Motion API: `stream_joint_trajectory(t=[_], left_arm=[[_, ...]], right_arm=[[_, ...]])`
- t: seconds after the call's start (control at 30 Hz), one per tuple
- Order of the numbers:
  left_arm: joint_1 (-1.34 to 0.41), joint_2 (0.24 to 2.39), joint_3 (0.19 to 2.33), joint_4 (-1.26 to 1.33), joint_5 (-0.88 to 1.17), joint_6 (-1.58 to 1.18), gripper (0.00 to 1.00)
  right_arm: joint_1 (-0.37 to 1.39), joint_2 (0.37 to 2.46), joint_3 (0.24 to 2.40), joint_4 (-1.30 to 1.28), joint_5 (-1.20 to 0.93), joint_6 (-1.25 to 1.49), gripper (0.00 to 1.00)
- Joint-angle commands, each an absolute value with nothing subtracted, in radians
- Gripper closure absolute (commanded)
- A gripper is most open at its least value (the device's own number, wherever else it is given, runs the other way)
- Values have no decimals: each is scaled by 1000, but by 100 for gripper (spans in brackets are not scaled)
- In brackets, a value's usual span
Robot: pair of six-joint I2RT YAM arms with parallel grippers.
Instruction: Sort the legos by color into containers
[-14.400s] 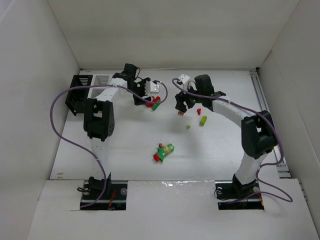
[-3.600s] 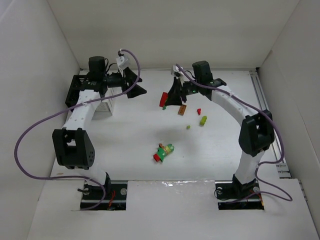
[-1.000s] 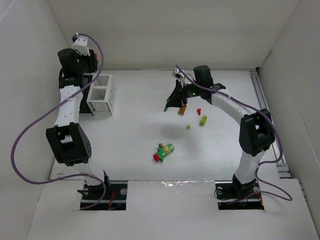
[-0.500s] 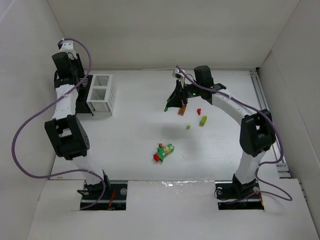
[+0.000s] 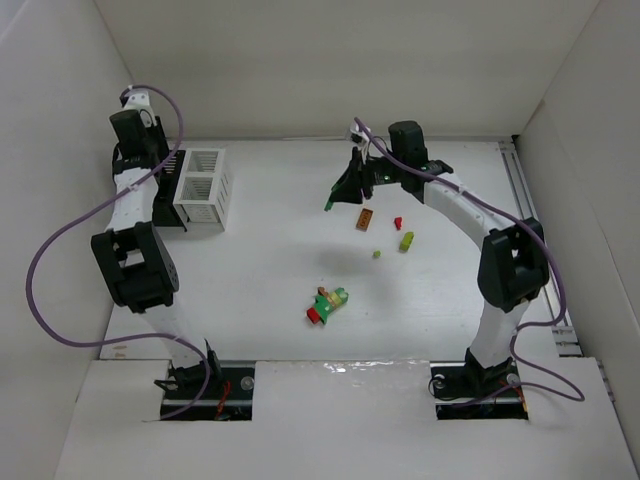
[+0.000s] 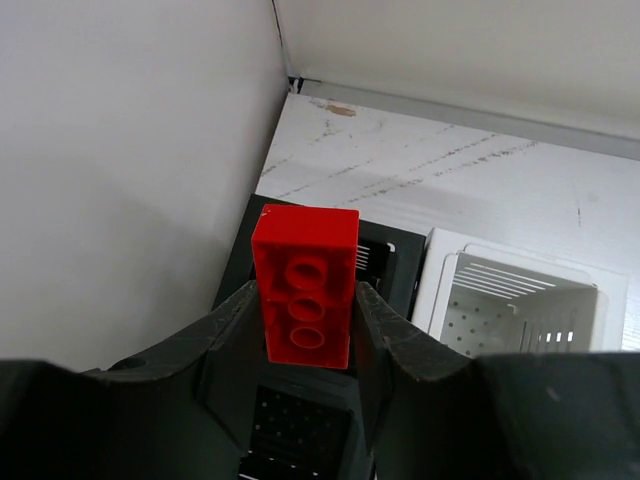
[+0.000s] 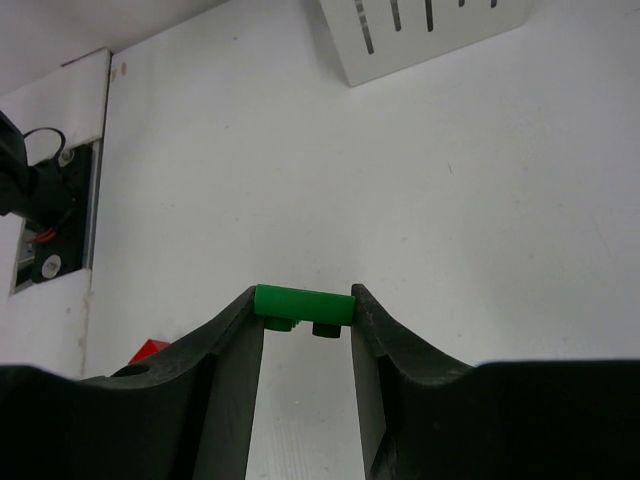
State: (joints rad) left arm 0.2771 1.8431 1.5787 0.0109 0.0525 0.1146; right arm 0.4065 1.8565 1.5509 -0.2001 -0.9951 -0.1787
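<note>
My left gripper is shut on a red lego, held upright above the black container, with the white container joined to its right. From above, that gripper hangs at the far left over the black container, next to the white one. My right gripper is shut on a green lego, lifted above the table; from above it is at the middle back with the green lego at its tips.
Loose legos lie right of centre: an orange one, a red one, a yellow-green one and a tiny one. A mixed cluster sits nearer the front. White walls enclose the table on three sides.
The left arm has moved far to the left over the black container, now holding the red lego. The right gripper has moved slightly back and up with the green lego.
</note>
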Motion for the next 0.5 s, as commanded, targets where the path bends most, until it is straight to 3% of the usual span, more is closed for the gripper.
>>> stream_joint_trajectory(t=[0.0, 0.23, 0.47], left_arm=[[285, 1853, 1620, 25, 21, 110, 86], [295, 1884, 1620, 25, 21, 110, 76], [305, 1879, 1611, 54, 50, 86, 46]], right_arm=[[419, 1873, 1611, -123, -988, -121, 100], [419, 1882, 1621, -101, -988, -101, 100], [419, 1882, 1621, -69, -988, -46, 100]])
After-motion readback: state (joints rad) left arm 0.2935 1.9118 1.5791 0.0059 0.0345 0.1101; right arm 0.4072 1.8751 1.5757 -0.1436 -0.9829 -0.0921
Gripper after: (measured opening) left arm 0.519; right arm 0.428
